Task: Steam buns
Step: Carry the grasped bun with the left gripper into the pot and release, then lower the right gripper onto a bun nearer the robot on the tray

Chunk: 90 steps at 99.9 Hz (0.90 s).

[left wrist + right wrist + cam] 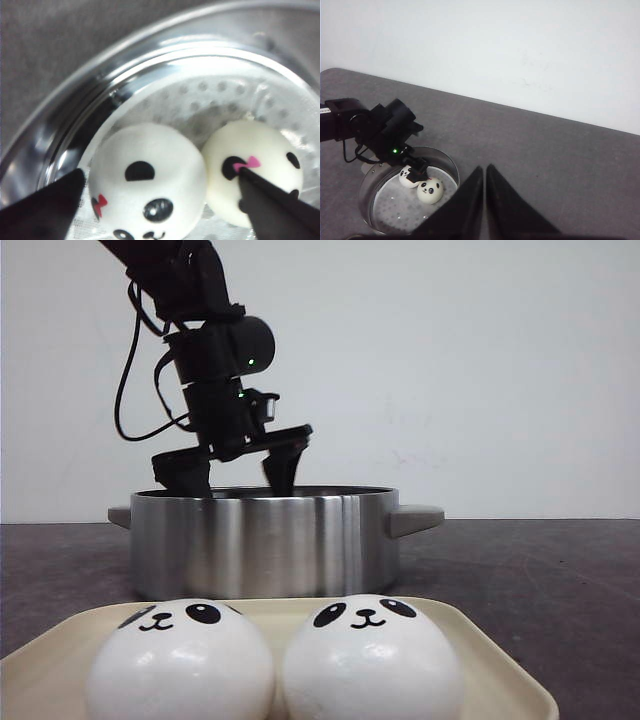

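Two buns (180,660) are left on the tray (500,670) at the table's 6 o'clock; two more (150,187) lie touching on the perforated rack inside the pot (265,540). The left gripper (240,472) is spread wide over the pot rim, nothing held. The right gripper (485,200) is pressed closed, empty. A lifted finger (270,205) could drag the neighbouring bun, since it is touched.

The right pincer (485,200) hung closed above the grey bench (560,160). The left pincer (417,172) reached into the steel pot (370,187), where two buns (430,190) lay touching.
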Available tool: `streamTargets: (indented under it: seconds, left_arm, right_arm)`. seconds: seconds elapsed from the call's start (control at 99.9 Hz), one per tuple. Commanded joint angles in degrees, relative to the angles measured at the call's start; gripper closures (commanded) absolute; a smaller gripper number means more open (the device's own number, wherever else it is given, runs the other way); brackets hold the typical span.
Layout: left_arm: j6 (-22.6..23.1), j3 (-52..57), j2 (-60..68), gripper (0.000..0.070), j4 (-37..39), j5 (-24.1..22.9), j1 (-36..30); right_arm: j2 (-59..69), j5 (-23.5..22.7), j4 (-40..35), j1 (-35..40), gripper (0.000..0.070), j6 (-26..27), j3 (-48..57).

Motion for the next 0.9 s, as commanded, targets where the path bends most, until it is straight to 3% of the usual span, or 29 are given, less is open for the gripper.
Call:
streamTargets:
  seconds: [0.0, 0.15, 0.31, 0.621, 0.891]
  left_arm:
    - [-0.2, 3.3, 1.5, 0.0011, -0.1, -0.2, -0.1]
    - [-0.5, 10.4, 1.5, 0.002, -3.3, -0.4, -0.1]
    - [-5.7, 20.7, 0.4, 0.0024, -8.4, -0.5, -0.1]
    - [-3.7, 23.8, -15.1, 0.0024, -13.2, -4.7, -2.0]
    - [-2.0, 23.8, -33.4, 0.0024, -14.4, -3.5, -3.9]
  right_arm:
    - [0.5, 0.2, -3.6, 0.6, 0.0699, 0.7, 1.1]
    - [0.6, 0.2, -3.6, 0.6, 0.0699, 0.7, 1.0]
    - [1.2, -0.9, -3.5, 0.6, 0.0699, 1.1, -1.7]
    - [4.1, -8.2, 1.2, 0.5, 0.0699, 5.3, -18.9]
    - [4.3, -22.8, 17.6, 0.5, 0.0699, 11.4, -40.2]
